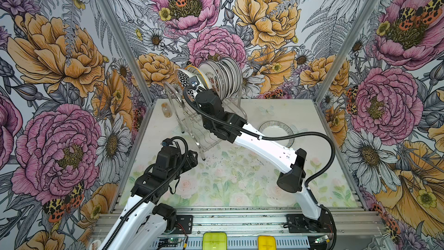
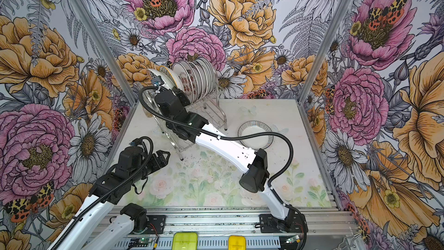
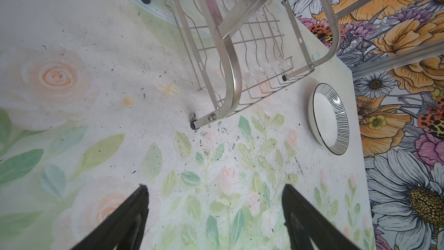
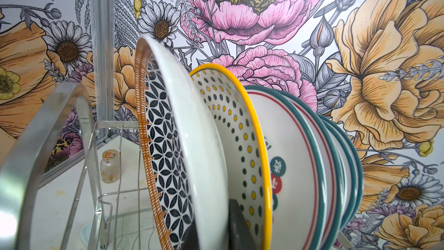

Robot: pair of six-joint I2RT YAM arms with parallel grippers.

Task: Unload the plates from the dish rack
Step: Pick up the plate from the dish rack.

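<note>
We've got the table (image 1: pixel 240 176) with the dish rack (image 3: pixel 231 68) at its back, left of centre. The plates (image 1: pixel 223 78) stand on edge in the upper tier, packed in a row. One striped plate (image 1: pixel 274 128) lies flat on the table to the rack's right, apart from it. The right gripper (image 4: pixel 212 234) pinches the orange-rimmed plate (image 4: pixel 168 140) at the row's left-wall end, a finger on each face. The left gripper (image 3: pixel 215 196) hangs spread wide over bare table near the rack's front foot, holding nothing. We see a small jar (image 1: pixel 166 110) by the left wall.
</note>
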